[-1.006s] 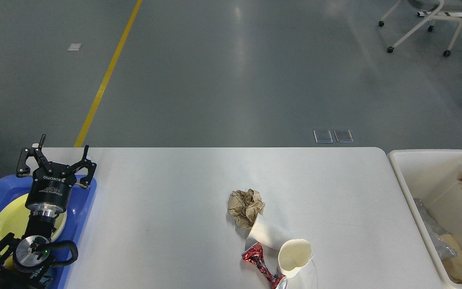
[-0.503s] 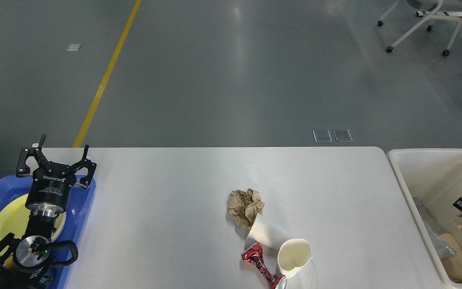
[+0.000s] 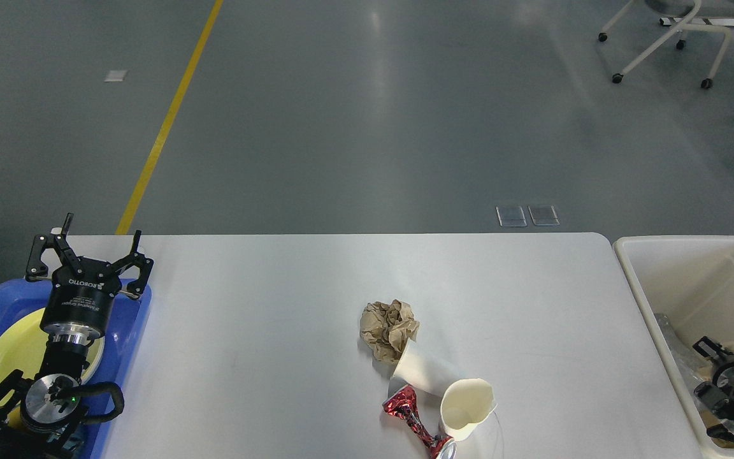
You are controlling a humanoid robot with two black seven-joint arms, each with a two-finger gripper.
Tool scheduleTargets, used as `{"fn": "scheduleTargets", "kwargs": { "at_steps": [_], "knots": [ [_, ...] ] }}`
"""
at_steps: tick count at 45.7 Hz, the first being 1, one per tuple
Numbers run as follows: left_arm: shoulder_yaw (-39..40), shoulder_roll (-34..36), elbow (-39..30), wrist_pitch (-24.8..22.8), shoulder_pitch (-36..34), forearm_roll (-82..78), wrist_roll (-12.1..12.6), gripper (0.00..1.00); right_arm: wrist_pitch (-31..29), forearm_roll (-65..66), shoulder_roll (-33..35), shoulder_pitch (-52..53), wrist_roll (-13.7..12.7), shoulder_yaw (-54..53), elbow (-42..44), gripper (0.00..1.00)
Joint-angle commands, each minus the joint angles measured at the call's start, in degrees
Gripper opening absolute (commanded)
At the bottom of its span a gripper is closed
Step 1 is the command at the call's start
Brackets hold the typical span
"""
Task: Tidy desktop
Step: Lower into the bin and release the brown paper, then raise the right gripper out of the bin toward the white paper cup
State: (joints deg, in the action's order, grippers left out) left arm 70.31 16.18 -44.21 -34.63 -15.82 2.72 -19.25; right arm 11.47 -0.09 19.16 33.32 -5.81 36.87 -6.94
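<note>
Nearest, a crushed red can (image 3: 415, 421) touches one paper cup (image 3: 462, 414) on the desktop (image 3: 278, 344), crumpled brown paper (image 3: 389, 328) just beyond. Right gripper (image 3: 717, 382) sits inside the cream bin (image 3: 692, 280), grip unclear. Left gripper (image 3: 90, 248) hovers spread wide, empty, over the blue tray (image 3: 131, 338).

Left arm (image 3: 55, 382): black, showing a silver ring joint, a round metal cap bearing a small green light, and a looping black cable. Left gripper (image 3: 90, 245): black linkage fingers with pale screws, cylindrical body carrying white lettering. Right gripper (image 3: 733, 389): appearing black, details indistinct.
</note>
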Motion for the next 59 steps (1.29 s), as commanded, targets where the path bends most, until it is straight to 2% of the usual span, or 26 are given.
{"fn": "scheduleTargets", "kwargs": {
  "at_steps": [1, 26, 35, 40, 41, 47, 59],
  "knots": [
    [0.00, 0.00, 0.00, 0.00, 0.00, 0.00, 0.00, 0.96, 1.19, 0.00, -0.09, 0.34, 0.01, -0.04, -0.26, 1.00],
    [0.00, 0.00, 0.00, 0.00, 0.00, 0.00, 0.00, 0.96, 0.75, 0.88, 0.35, 0.69, 0.01, -0.04, -1.05, 1.00],
    [0.00, 0.00, 0.00, 0.00, 0.00, 0.00, 0.00, 0.96, -1.97, 4.83, 2.45, 6.66, 0.10, 1.98, -4.21, 1.00],
    [0.00, 0.00, 0.00, 0.00, 0.00, 0.00, 0.00, 0.96, -5.66, 12.21, 6.85, 14.56, 0.10, 3.47, -9.83, 1.00],
    [0.00, 0.08, 0.00, 0.00, 0.00, 0.00, 0.00, 0.96, -7.67, 15.79, 8.77, 18.15, 0.10, 3.56, -13.41, 1.00],
    [0.00, 0.00, 0.00, 0.00, 0.00, 0.00, 0.00, 0.96, -13.21, 22.67, 11.07, 28.19, -0.42, 4.17, -20.82, 1.00],
    [0.00, 0.00, 0.00, 0.00, 0.00, 0.00, 0.00, 0.96, -36.59, 26.02, 12.04, 52.70, -0.60, 14.62, -34.44, 1.00]
  ]
}}
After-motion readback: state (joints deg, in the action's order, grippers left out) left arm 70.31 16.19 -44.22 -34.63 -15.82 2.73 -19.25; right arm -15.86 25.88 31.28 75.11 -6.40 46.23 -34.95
